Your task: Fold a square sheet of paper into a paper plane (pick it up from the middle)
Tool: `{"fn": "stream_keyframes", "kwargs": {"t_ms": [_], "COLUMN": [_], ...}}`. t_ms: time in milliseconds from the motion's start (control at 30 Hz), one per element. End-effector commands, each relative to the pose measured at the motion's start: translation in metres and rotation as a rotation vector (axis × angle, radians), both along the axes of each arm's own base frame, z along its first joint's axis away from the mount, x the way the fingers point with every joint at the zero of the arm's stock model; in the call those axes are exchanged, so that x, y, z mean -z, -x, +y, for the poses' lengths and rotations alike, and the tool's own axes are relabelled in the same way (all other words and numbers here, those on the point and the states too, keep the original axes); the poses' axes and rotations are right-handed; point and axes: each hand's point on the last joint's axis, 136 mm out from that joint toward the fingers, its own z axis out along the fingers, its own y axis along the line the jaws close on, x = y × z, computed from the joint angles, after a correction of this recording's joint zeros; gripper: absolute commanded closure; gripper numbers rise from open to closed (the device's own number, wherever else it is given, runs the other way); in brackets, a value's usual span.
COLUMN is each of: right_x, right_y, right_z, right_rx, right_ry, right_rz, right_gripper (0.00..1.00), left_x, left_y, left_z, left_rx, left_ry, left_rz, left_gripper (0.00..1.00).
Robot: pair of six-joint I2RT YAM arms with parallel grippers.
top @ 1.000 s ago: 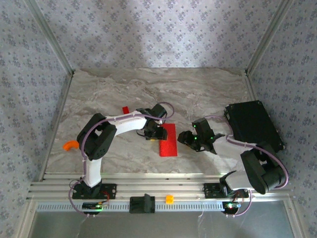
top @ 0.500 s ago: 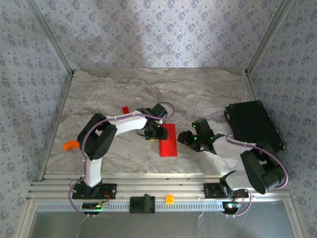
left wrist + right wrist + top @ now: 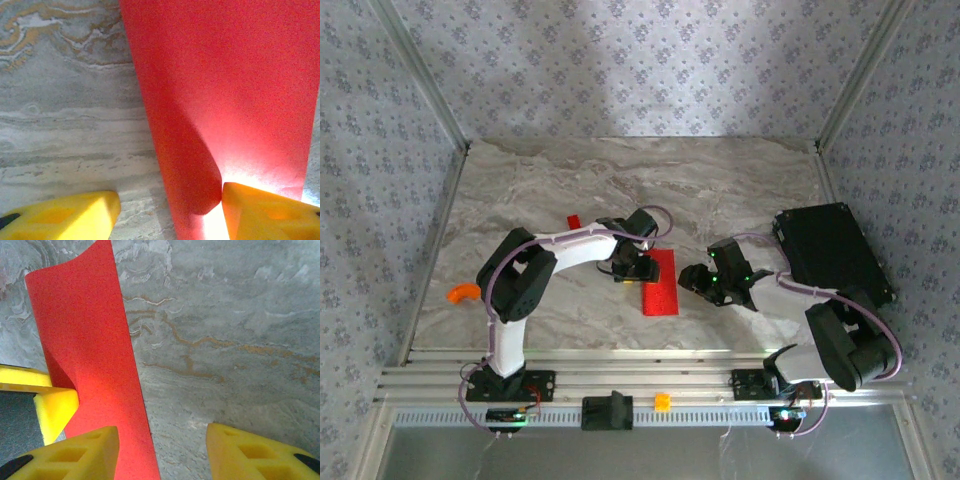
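- Spanning the enclosure floor, the bench (image 3: 740, 180) shows a smooth, polished surface with grey and tan marble veining.
- Black case (image 3: 830, 255): flat, rectangular, matte; lies at the right side of the bench.
- Left gripper (image 3: 628, 268): blocky yellow jaws stand apart, released. One jaw is over bare bench. The other touches the sheet of paper (image 3: 662, 285), where its shadow falls beside its inner face.
- Right gripper (image 3: 162, 450): jaws released and spread wide over bare bench, just right of the sheet. One jaw overlaps the sheet's long edge; contact cannot be determined.
- Sheet of paper: bright red, matte, fine-grained; lies mid-bench as a narrow rectangle. The left gripper hides its far-left corner from above, and the layer count cannot be made out.
- Red block (image 3: 573, 221): tiny, rectangular; lies apart from the sheet.
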Motion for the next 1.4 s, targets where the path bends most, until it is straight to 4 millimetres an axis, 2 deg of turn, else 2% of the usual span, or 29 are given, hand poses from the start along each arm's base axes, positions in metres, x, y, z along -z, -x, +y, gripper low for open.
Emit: {"fn": "stream_keyframes", "kwargs": {"t_ms": [0,500,667,967,1067,1367], "right_x": [-0.001,-0.006,-0.012,-0.012,-0.01,0.0], "right_y": [-0.001,-0.002,-0.004,-0.01,-0.013,-0.023], "right_z": [0.004,0.01,0.019,0.037,0.042,0.054], "right_rx": [-0.004,-0.023,-0.059,-0.107,-0.114,-0.128], "right_ry": [-0.006,-0.026,-0.048,-0.082,-0.082,-0.081], "right_rz": [0.007,-0.01,-0.024,-0.01,0.002,0.039], "right_gripper": [0.49,0.51,0.61,0.9,0.97,1.0], "left_x": [0.058,0.061,0.062,0.063,0.063,0.064], "left_y": [-0.003,-0.003,-0.003,-0.003,-0.004,-0.003], "left_z": [0.016,0.017,0.018,0.018,0.017,0.018], "left_rx": [0.02,0.026,0.025,0.018,0.018,0.015], "left_ry": [-0.104,-0.114,-0.117,-0.123,-0.12,-0.121], "left_rz": [-0.006,-0.003,0.001,0.001,0.0,0.003], "left_gripper": [0.39,0.39,0.39,0.39,0.39,0.39]}}
